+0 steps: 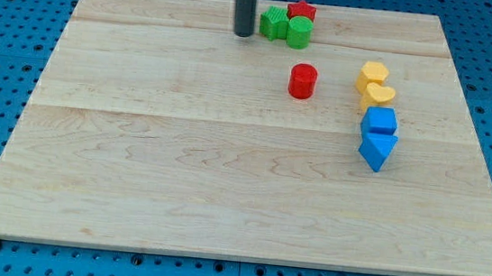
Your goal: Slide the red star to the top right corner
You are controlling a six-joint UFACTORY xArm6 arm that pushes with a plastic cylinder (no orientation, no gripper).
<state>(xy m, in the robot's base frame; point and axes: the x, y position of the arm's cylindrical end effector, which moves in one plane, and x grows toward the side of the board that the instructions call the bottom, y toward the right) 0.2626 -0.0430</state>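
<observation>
The red star [302, 10] lies near the top edge of the wooden board [180, 168], a little right of centre. It is partly hidden behind a green cylinder [299, 33] that touches it from below. A green star-like block [274, 22] sits just left of the pair. My tip [243, 34] is at the end of the dark rod, just left of the green star-like block and a short way left and below the red star. It looks close to the green block without clear contact.
A red cylinder [302, 81] stands below the green blocks. At the right, two yellow blocks [372, 75] [379, 96] and two blue blocks [380, 121] [376, 151] form a column. Blue pegboard [0, 60] surrounds the board.
</observation>
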